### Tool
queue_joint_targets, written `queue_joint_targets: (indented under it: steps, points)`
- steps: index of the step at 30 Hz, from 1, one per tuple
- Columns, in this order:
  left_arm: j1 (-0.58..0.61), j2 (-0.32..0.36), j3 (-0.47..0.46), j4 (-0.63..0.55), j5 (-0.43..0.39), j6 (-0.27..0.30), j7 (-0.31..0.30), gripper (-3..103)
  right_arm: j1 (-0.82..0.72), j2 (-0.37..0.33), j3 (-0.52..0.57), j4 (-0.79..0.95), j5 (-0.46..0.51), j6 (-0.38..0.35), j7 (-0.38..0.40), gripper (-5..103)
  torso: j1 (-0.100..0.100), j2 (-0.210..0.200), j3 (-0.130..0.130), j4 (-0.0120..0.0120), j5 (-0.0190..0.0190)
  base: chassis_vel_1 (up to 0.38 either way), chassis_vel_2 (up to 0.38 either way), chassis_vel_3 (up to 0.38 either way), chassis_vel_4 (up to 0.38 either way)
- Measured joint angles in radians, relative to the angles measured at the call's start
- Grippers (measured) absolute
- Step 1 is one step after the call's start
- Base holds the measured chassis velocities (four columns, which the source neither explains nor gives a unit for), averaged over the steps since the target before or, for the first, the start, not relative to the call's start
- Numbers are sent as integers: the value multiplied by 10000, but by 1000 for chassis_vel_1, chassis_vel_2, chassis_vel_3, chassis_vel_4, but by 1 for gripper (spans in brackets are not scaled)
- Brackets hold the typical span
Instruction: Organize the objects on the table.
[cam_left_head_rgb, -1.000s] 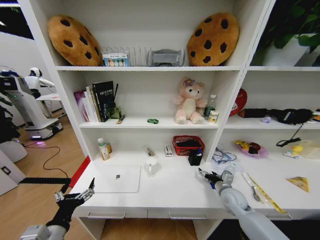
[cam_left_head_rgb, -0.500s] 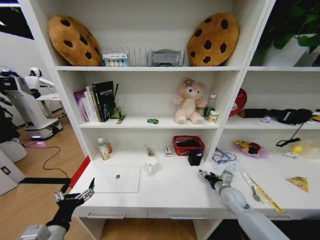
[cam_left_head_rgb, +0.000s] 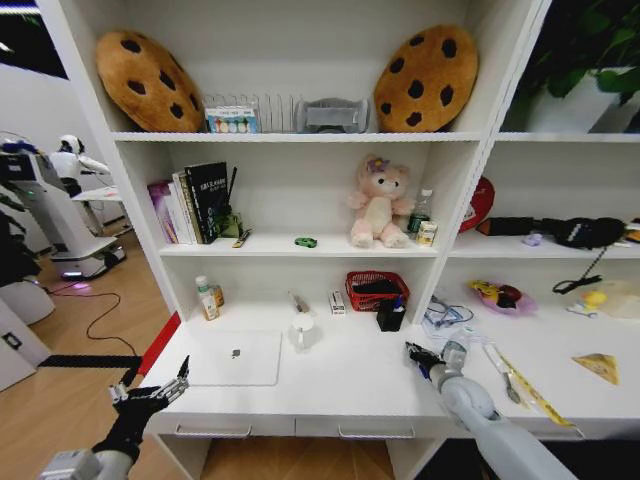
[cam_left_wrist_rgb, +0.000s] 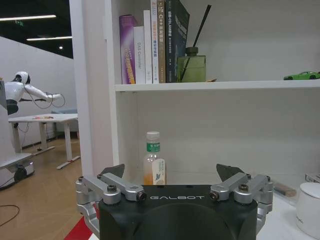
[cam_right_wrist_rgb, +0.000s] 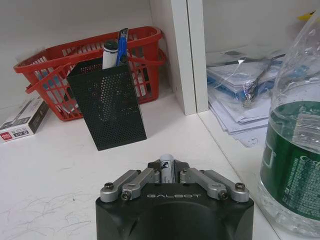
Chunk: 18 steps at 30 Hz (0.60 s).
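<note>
Gripping a pen (cam_right_wrist_rgb: 167, 165) tightly, the right gripper (cam_right_wrist_rgb: 167, 172) should probably rise above the pen cup (cam_right_wrist_rgb: 107, 104), then drop it upright.

The worktop (cam_right_wrist_rgb: 60, 165) is smooth matt white laminate, lightly scuffed with fine grey scratches. The pen cup (cam_right_wrist_rgb: 107, 105) is matt black perforated metal mesh; behind it the basket (cam_right_wrist_rgb: 55, 65) is glossy red plastic lattice. A clear plastic water bottle (cam_right_wrist_rgb: 295, 145) carries a shiny green film label. The right gripper (cam_right_wrist_rgb: 167, 167) has a matt black plastic body and brushed silver metal links, shut on a smooth white-barrelled pen (cam_right_wrist_rgb: 166, 167). The laptop (cam_left_head_rgb: 236, 358) lid is satin silver metal. The floor (cam_left_head_rgb: 60, 400) is wood-grain plank with a soft sheen.
</note>
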Motion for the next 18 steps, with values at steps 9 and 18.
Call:
queue_joint_targets:
  steps: [9,18]
  points:
    - [-1,1,0,0,-1,0,0,100,65,-68,-36,468,-22,187,-317,13,0,0,0,-1,1,0,0,0,0]
    - [0,0,0,0,0,0,0,100,879,-362,-406,1502,-878,929,-1109,13,0,0,0,1,-2,0,0,0,0]
